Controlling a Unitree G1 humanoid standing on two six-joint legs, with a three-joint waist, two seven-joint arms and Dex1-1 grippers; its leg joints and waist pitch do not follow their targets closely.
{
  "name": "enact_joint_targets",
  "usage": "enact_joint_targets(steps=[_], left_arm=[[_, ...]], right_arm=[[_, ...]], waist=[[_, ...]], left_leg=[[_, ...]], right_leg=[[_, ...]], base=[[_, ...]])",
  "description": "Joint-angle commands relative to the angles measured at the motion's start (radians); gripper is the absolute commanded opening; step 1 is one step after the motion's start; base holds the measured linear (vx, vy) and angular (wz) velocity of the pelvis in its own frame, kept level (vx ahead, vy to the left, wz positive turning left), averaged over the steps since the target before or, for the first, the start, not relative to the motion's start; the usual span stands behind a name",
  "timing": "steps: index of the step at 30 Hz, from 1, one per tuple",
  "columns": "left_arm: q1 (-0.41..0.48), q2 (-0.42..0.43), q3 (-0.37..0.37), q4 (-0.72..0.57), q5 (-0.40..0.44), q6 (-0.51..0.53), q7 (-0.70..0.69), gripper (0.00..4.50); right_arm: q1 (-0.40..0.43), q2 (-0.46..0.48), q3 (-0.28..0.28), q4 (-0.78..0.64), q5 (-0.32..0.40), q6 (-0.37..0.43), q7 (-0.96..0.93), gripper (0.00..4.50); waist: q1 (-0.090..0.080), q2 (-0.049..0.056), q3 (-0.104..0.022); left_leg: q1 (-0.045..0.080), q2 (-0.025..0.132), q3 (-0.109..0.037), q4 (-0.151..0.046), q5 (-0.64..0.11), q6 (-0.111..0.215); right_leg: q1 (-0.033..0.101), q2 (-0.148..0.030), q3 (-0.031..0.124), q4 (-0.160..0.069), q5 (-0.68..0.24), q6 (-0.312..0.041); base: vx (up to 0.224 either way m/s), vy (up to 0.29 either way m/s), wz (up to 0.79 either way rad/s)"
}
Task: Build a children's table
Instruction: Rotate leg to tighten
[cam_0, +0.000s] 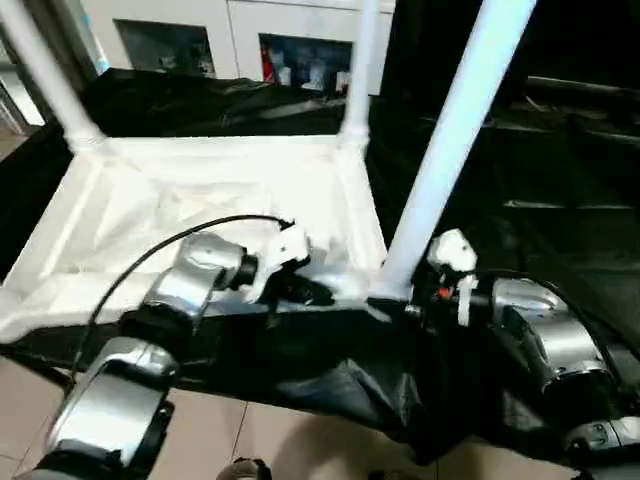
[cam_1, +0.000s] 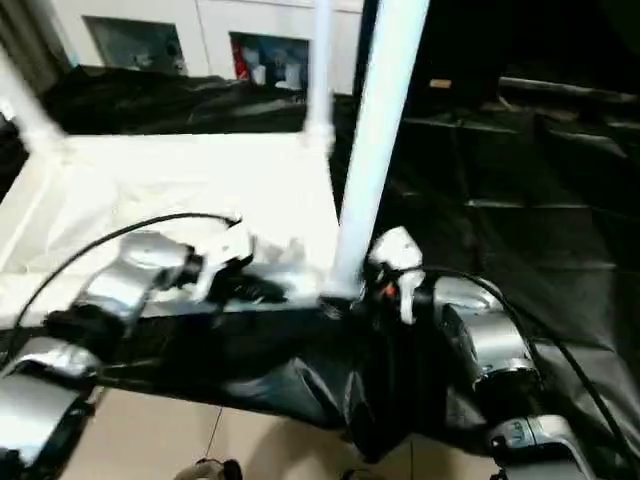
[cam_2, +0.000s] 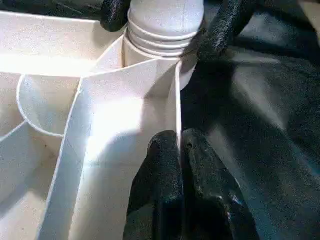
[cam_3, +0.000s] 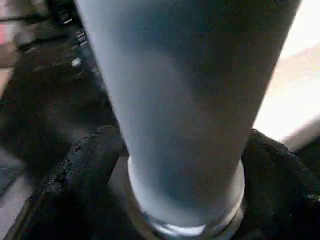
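Three legs up, left tool (cam_2: 180, 165) pinched shut on table rim (cam_2: 177, 110), right tool (cam_3: 170, 165) straddling near-corner leg (cam_0: 450, 150), grip unclear; should seat leg straight

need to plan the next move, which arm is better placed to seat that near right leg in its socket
Right. The right gripper straddles the base of the near right leg at its socket. The left gripper is shut on the tabletop's rim, steadying it.

You won't find any readable text here, honestly: no labels, brands, numbers or signs on anything, and whatever sits on the far shelves (cam_0: 300, 60) is too blurry to make out.
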Motion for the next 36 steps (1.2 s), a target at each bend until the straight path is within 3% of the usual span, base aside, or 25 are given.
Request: enact_joint_targets(steps=[1, 6, 10, 14, 15, 17, 18, 21, 22, 24, 25, 27, 28, 29, 30, 36], left_arm=[[0.019, -0.01, -0.027, -0.031, -0.007, 0.007, -0.059, 0.0], [0.034, -0.014, -0.023, -0.073, -0.029, 0.039, -0.058, 0.0], [0.037, -0.022, -0.017, -0.073, -0.03, 0.033, -0.025, 0.0], [0.015, -0.055, 0.013, -0.018, 0.004, 0.03, 0.15, 0.0], [-0.009, -0.087, 0.036, 0.024, 0.022, 0.035, 0.28, 0.0], [-0.016, -0.095, 0.043, 0.034, 0.025, 0.037, 0.312, 0.0], [-0.024, -0.107, 0.046, 0.048, 0.032, 0.037, 0.35, 0.0], [-0.058, -0.167, 0.059, 0.099, 0.049, 0.058, 0.499, 0.0], [-0.073, -0.207, 0.065, 0.117, 0.047, 0.073, 0.565, 0.0], [-0.087, -0.245, 0.069, 0.134, 0.047, 0.075, 0.624, 0.0], [-0.095, -0.265, 0.073, 0.147, 0.046, 0.072, 0.647, 0.0], [-0.105, -0.286, 0.072, 0.158, 0.044, 0.063, 0.65, 0.0], [-0.108, -0.289, 0.071, 0.159, 0.041, 0.059, 0.639, 0.0], [-0.109, -0.289, 0.07, 0.159, 0.039, 0.056, 0.63, 0.0], [-0.112, -0.287, 0.069, 0.163, 0.041, 0.049, 0.625, 0.0], [-0.086, -0.231, 0.054, 0.136, 0.036, 0.003, 0.476, 0.0]], right_arm=[[0.002, -0.009, 0.027, 0.009, -0.022, 0.003, 0.024, 3.81], [-0.003, -0.013, 0.04, 0.009, -0.016, 0.023, 0.049, 3.35], [0.004, -0.002, 0.042, 0.003, -0.015, 0.03, 0.029, 3.12], [0.014, 0.042, 0.01, 0.034, -0.043, 0.042, -0.122, 2.79], [0.015, 0.081, -0.017, 0.07, -0.058, 0.052, -0.243, 2.78], [0.016, 0.091, -0.024, 0.078, -0.062, 0.054, -0.274, 2.74], [0.017, 0.114, -0.038, 0.092, -0.069, 0.049, -0.335, 2.73], [0.007, 0.2, -0.09, 0.143, -0.072, 0.056, -0.548, 2.72], [-0.001, 0.242, -0.104, 0.16, -0.072, 0.054, -0.629, 2.72], [-0.011, 0.283, -0.112, 0.174, -0.078, 0.054, -0.698, 2.72], [-0.018, 0.302, -0.11, 0.18, -0.087, 0.051, -0.723, 2.72], [-0.027, 0.322, -0.093, 0.181, -0.102, 0.035, -0.725, 2.72], [-0.029, 0.326, -0.089, 0.175, -0.098, 0.02, -0.708, 2.72], [-0.03, 0.328, -0.088, 0.172, -0.093, 0.01, -0.695, 2.72], [-0.033, 0.33, -0.092, 0.171, -0.087, 0.006, -0.688, 3.28], [-0.051, 0.28, -0.082, 0.154, -0.053, -0.019, -0.537, 3.77]], waist=[[0.002, -0.003, -0.059], [-0.001, -0.006, -0.05], [-0.002, -0.006, -0.049], [-0.005, -0.006, -0.042], [-0.009, -0.007, -0.04], [-0.012, -0.005, -0.036], [-0.016, -0.007, -0.035], [-0.025, 0.001, -0.034], [-0.025, 0.001, -0.034], [-0.028, 0.006, -0.035], [-0.029, 0.005, -0.036], [-0.029, 0.003, -0.035], [-0.028, 0.011, -0.037], [-0.029, 0.008, -0.037], [-0.028, 0.006, -0.038], [-0.027, 0.004, -0.045]], left_leg=[[0.027, 0.051, -0.024, -0.057, -0.183, 0.1], [0.031, 0.053, -0.025, -0.066, -0.237, 0.06], [0.03, 0.052, -0.025, -0.066, -0.222, 0.061], [0.031, 0.051, -0.026, -0.071, -0.269, 0.041], [0.032, 0.049, -0.027, -0.073, -0.296, 0.025], [0.042, 0.048, -0.031, -0.077, -0.346, -0.003], [0.036, 0.047, -0.037, -0.08, -0.359, -0.008], [0.04, 0.047, -0.038, -0.087, -0.388, -0.03], [0.04, 0.047, -0.042, -0.088, -0.396, -0.036], [0.047, 0.045, -0.04, -0.089, -0.401, -0.036], [0.041, 0.044, -0.041, -0.09, -0.385, -0.03], [0.041, 0.043, -0.039, -0.09, -0.381, -0.016], [0.041, 0.042, -0.039, -0.09, -0.38, -0.012], [0.038, 0.042, -0.039, -0.09, -0.378, -0.007], [0.035, 0.042, -0.038, -0.089, -0.361, 0.006], [0.028, 0.043, -0.038, -0.085, -0.314, 0.038]], right_leg=[[0.041, -0.054, 0.033, -0.053, -0.034, -0.307], [0.036, -0.055, 0.036, -0.062, -0.123, -0.289], [0.036, -0.055, 0.037, -0.061, -0.11, -0.281], [0.03, -0.056, 0.039, -0.07, -0.177, -0.268], [0.027, -0.058, 0.041, -0.076, -0.236, -0.254], [0.02, -0.061, 0.043, -0.091, -0.341, -0.223], [0.025, -0.062, 0.042, -0.094, -0.38, -0.203], [0.013, -0.058, 0.043, -0.1, -0.394, -0.184], [0.017, -0.059, 0.041, -0.1, -0.397, -0.179], [0.013, -0.059, 0.041, -0.105, -0.392, -0.178], [0.019, -0.059, 0.041, -0.105, -0.37, -0.177], [0.017, -0.056, 0.043, -0.106, -0.349, -0.174], [0.018, -0.058, 0.043, -0.107, -0.337, -0.176], [0.02, -0.058, 0.043, -0.106, -0.329, -0.177], [0.023, -0.058, 0.043, -0.103, -0.307, -0.182], [0.032, -0.062, 0.041, -0.099, -0.281, -0.197]], base=[[0.0, 0.0, 0.0], [0.0, 0.0, 0.0], [0.0, 0.0, 0.0], [0.0, 0.0, 0.0], [0.0, 0.0, 0.0], [0.0, 0.0, 0.0], [0.0, 0.0, 0.0], [0.0, 0.0, 0.0], [0.0, 0.0, 0.0], [0.0, 0.0, 0.0], [0.0, 0.0, 0.0], [0.0, 0.0, 0.0], [0.0, 0.0, 0.0], [0.0, 0.0, 0.0], [0.0, 0.0, 0.0], [0.0, 0.0, 0.0]])
